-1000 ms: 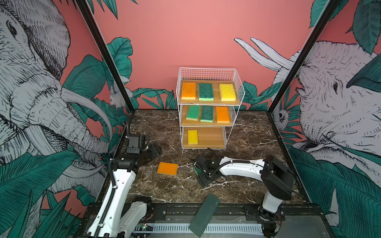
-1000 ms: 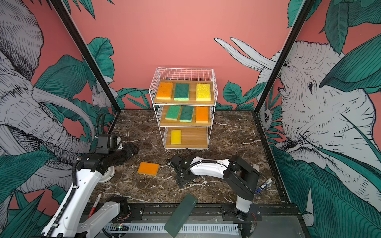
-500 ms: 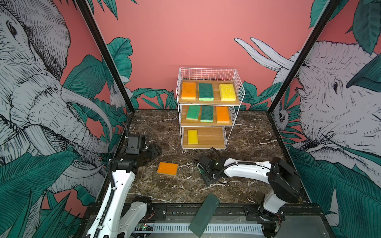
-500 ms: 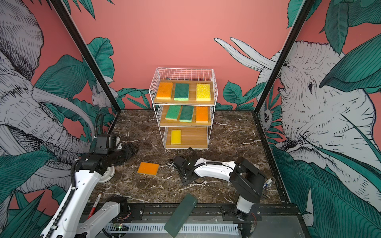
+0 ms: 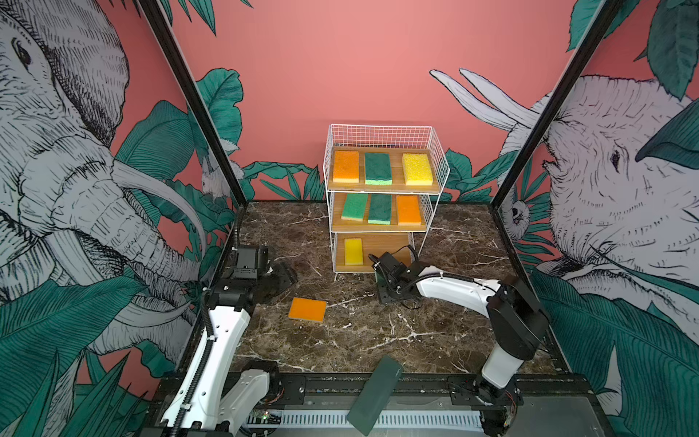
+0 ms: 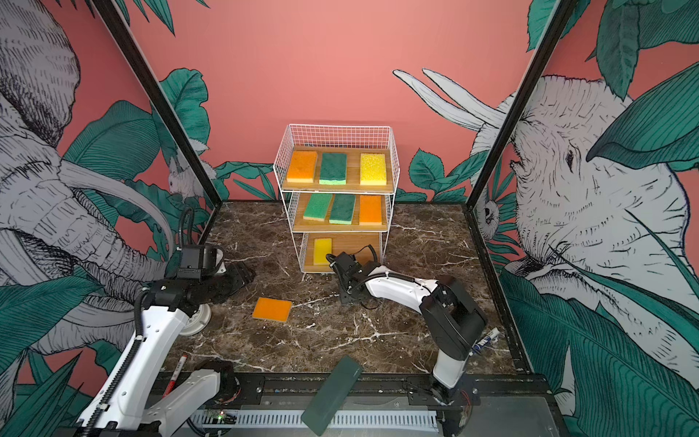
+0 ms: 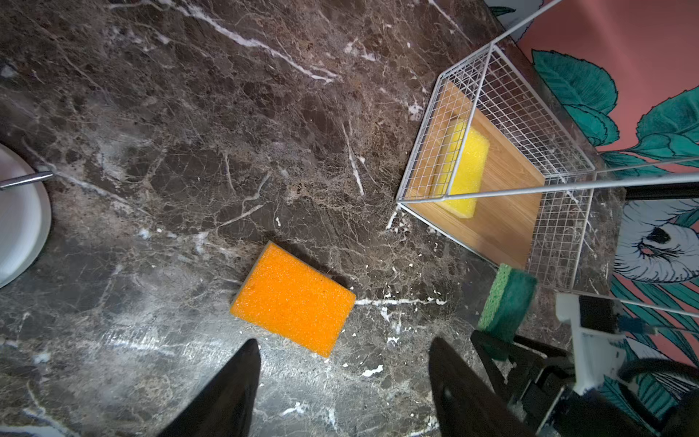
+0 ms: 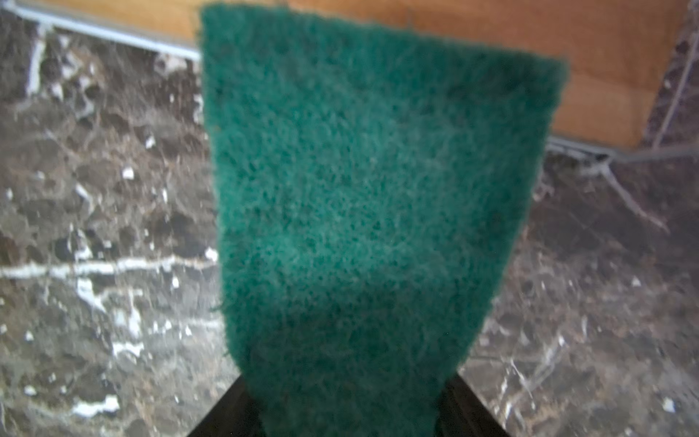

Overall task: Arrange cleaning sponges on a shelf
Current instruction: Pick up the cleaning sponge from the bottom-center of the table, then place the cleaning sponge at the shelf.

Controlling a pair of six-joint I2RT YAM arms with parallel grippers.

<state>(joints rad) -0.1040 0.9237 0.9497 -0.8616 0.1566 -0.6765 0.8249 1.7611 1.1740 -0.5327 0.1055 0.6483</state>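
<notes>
Your right gripper is clamping a dark green cleaning sponge with a light-green foam edge, jaws closed on its near end while its long axis is reaching away toward the white wire-grid shelf with three light-wood boards; in the right wrist view the sponge is filling the space between the jaws, its far end hanging just before the bottom board's front edge. Your left gripper is standing wide open and holding nothing, hovering to the left and a little beyond the flat orange sponge lying on the dark marble tabletop, long axis running left to right. You are seeing nine sponges in all: three on the top board (orange, green, yellow), three on the middle board (two green, one orange), one yellow sponge at the left of the bottom board, all long axis near to far, plus the loose orange one and the held green one.
</notes>
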